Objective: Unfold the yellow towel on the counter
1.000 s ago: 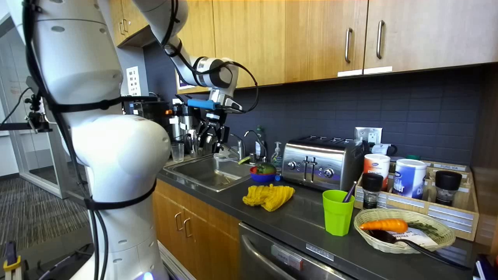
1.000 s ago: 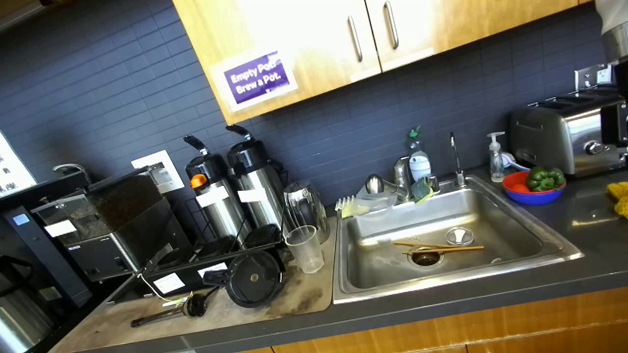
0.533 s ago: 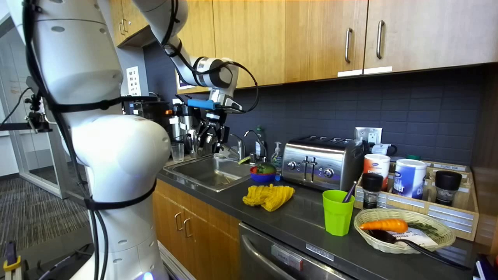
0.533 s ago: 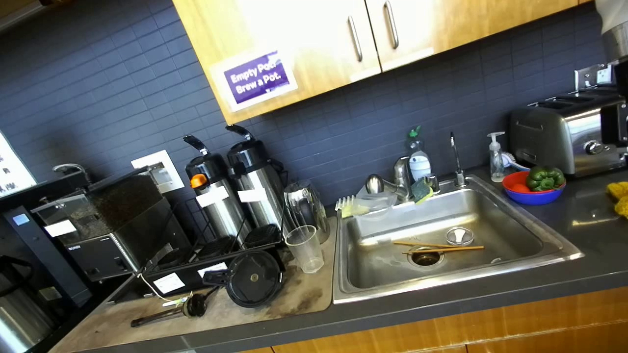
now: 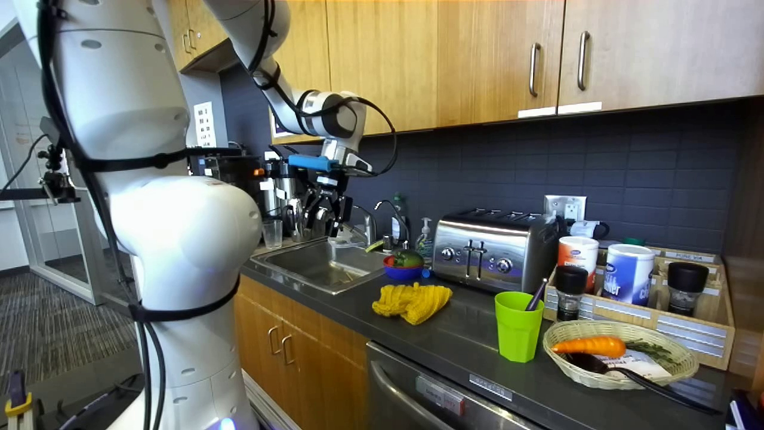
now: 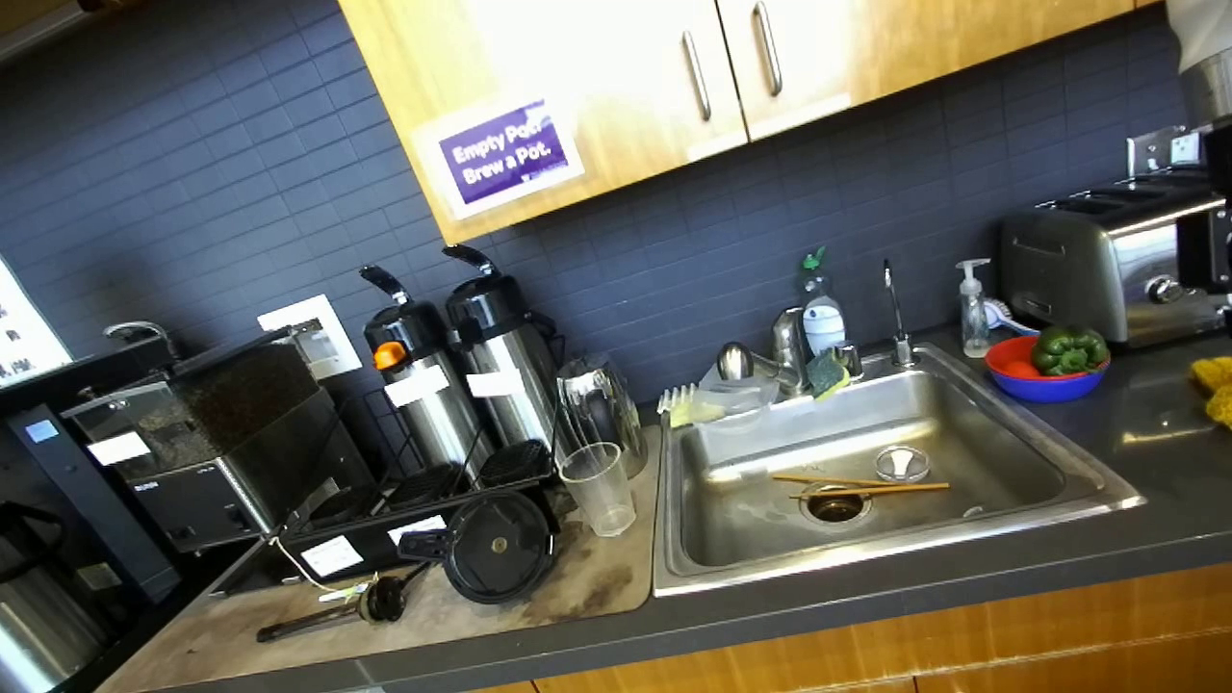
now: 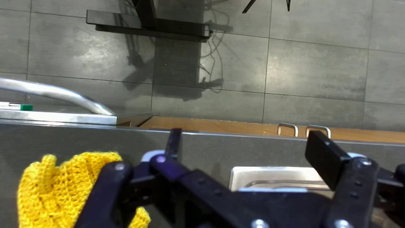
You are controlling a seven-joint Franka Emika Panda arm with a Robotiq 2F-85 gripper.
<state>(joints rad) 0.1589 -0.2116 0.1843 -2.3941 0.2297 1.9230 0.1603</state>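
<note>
The yellow knitted towel (image 5: 412, 301) lies bunched and folded on the dark counter (image 5: 462, 334). Its edge shows at the right side of an exterior view (image 6: 1215, 390). In the wrist view the towel (image 7: 60, 186) lies at the lower left, partly hidden behind the gripper's linkage. My gripper (image 7: 248, 148) is open, with its fingers wide apart and nothing between them. In an exterior view the gripper (image 5: 322, 228) hangs pointing down above the sink area, left of the towel and higher than it.
The sink (image 6: 674, 481) lies left of the towel. A blue bowl (image 5: 403, 274) with a green pepper and a toaster (image 5: 477, 254) stand behind the towel. A green cup (image 5: 517, 328) and a wicker basket (image 5: 597, 380) stand to its right. Cabinets (image 5: 382, 65) hang above.
The arm and gripper have shifted very slightly downward in the last half second. The towel has not moved.
</note>
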